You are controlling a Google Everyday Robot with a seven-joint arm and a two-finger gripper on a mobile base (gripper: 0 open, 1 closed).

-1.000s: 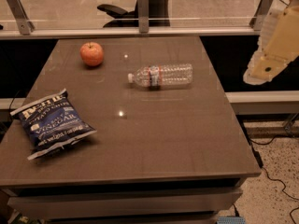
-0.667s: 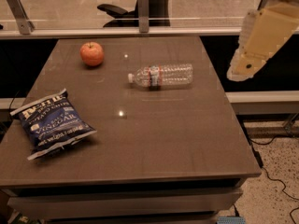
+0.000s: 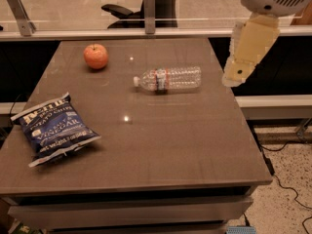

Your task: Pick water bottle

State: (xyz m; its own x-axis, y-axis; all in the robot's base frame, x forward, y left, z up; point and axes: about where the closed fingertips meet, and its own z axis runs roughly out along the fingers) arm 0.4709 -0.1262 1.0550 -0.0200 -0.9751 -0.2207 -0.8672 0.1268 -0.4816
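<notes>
The water bottle (image 3: 169, 78) lies on its side on the brown table (image 3: 161, 145), toward the far right, with its white cap pointing left and a red-and-blue label band near the neck. My gripper (image 3: 236, 74) hangs at the end of the cream-coloured arm (image 3: 253, 43), coming down from the upper right. It sits just off the table's right edge, to the right of the bottle's base and a little apart from it. It holds nothing that I can see.
A red apple (image 3: 95, 56) sits at the far left of the table. A blue chip bag (image 3: 52, 128) lies at the near left. A glass railing with metal posts (image 3: 149, 9) runs behind the table. Cables lie on the speckled floor (image 3: 287, 199) at right.
The arm has swung left and down from the right edge of the view, bringing the gripper closer to the bottle's base. The bottle, apple and chip bag have not moved.
</notes>
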